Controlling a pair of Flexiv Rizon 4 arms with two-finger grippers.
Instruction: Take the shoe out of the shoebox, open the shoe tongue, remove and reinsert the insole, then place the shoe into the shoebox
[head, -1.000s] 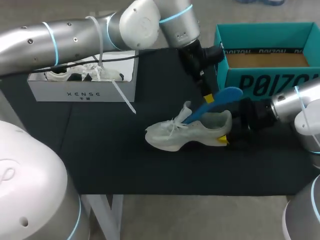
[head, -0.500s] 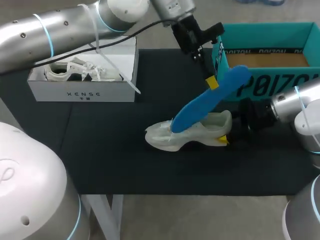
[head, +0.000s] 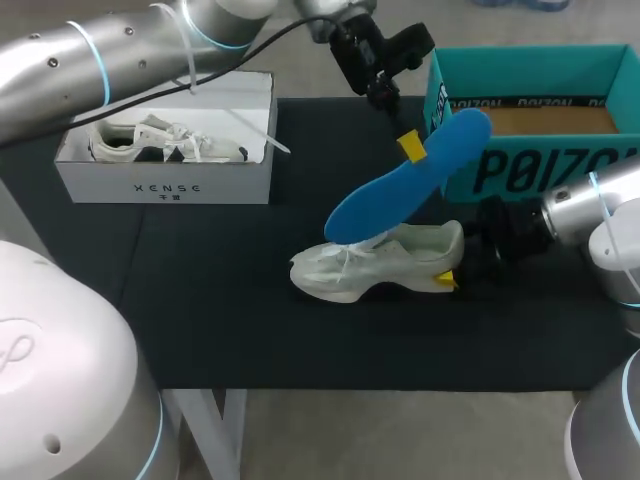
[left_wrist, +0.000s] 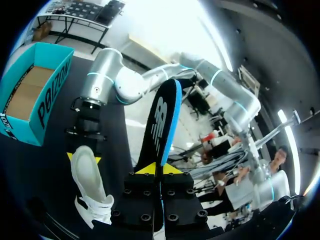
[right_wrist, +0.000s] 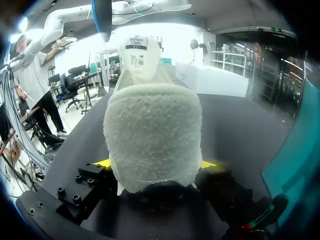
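Left tool (head: 411, 147) pinches the blue insole (head: 395, 190), holding it slanted above the white shoe (head: 370, 265) mid-way across the surface (head: 220, 300). Right tool (head: 447, 278) clamps the heel at three o'clock, likely steadying it. Teal shoebox (head: 540, 160) stands at two o'clock.

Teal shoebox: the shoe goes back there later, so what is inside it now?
Only a bare brown floor shows inside the teal shoebox. Its front wall covers the floor's near strip, so that part cannot be checked.
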